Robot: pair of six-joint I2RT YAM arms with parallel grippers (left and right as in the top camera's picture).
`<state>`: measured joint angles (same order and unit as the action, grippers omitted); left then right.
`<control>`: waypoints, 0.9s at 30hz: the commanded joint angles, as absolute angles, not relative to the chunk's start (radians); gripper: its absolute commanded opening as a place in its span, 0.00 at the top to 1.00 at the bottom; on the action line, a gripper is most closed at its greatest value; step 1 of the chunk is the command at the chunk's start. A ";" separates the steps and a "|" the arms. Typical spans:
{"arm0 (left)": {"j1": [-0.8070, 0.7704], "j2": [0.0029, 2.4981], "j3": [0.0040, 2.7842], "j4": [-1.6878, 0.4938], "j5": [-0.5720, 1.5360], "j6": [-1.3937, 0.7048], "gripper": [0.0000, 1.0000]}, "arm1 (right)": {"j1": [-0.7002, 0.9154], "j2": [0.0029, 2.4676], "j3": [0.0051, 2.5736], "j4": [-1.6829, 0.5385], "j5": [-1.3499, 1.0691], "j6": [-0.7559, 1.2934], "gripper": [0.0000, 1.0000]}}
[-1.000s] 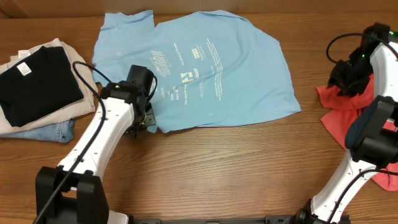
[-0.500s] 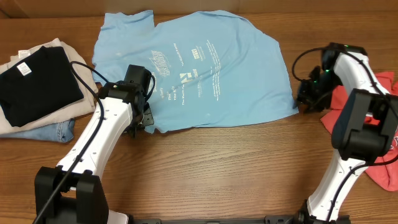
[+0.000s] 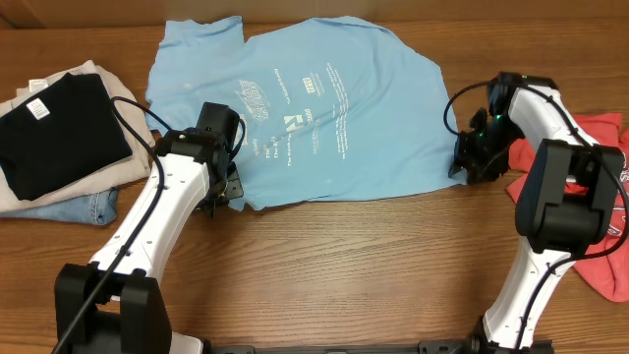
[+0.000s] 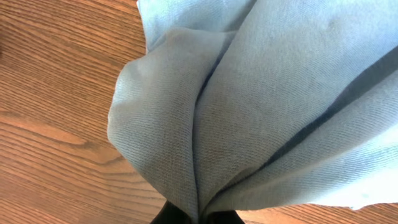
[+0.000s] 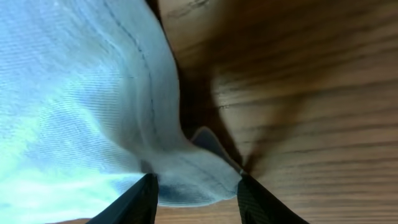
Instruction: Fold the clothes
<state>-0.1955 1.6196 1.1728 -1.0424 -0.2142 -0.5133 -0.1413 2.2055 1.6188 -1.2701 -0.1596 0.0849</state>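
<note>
A light blue T-shirt (image 3: 324,108) lay spread, print side up, across the upper middle of the wooden desk (image 3: 344,275). At the shirt's lower left corner the left fingers (image 3: 228,187) were clamped tight on the fabric, and the left wrist view showed the cloth bunched into folds rising out of the pinch. At the shirt's lower right corner the right fingers (image 3: 470,162) stood partly apart, and the right wrist view showed the stitched hem corner lying on the desk between them, not pinched. A red T-shirt (image 3: 609,261) sat crumpled at the right edge of the frame, partly behind the right arm. At the left edge, a black garment (image 3: 59,128) lay on top of a beige piece (image 3: 20,197) and a denim piece (image 3: 84,208).
</note>
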 commanded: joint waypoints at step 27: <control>-0.188 1.596 1.318 -1.212 -0.236 -0.409 0.96 | -0.150 1.948 1.693 -1.305 -0.133 0.107 0.96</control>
